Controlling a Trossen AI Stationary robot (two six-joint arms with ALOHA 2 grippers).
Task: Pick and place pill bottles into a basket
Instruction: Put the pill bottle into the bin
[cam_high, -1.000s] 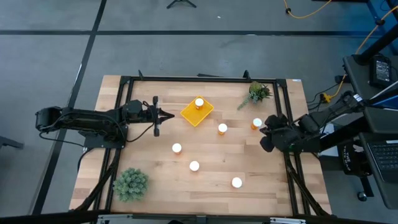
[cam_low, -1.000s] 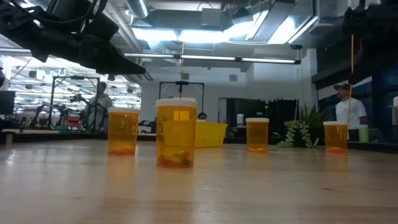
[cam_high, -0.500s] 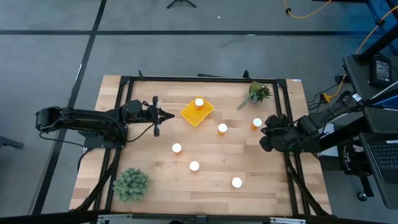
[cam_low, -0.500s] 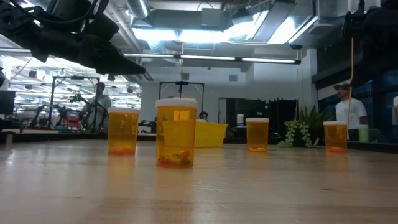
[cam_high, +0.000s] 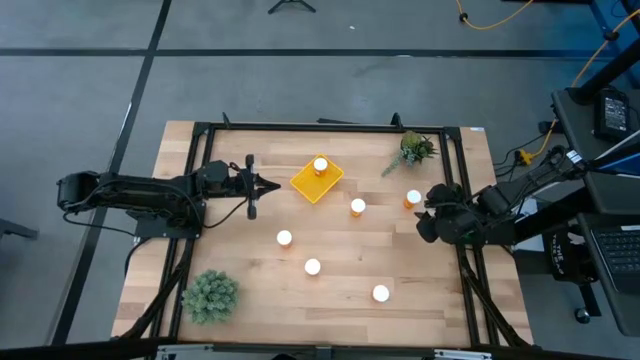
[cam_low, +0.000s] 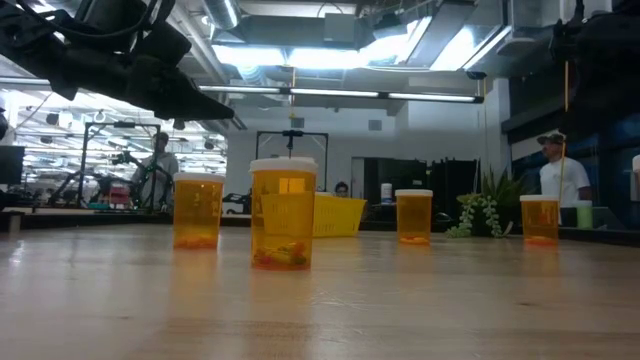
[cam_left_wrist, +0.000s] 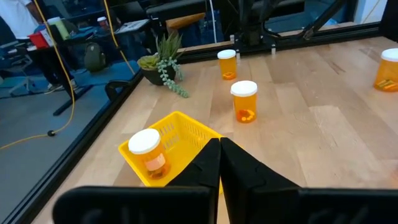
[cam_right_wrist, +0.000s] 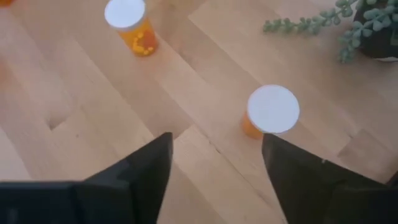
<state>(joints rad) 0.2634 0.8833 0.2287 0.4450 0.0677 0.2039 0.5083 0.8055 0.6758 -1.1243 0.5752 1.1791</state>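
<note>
The right gripper hovers near the surface's right edge with its fingers spread apart, just above a pill bottle. The left gripper sits left of the yellow basket, fingers pressed together. One bottle stands in the basket; five others stand scattered on the wood. A plant sits at the far right corner.
</note>
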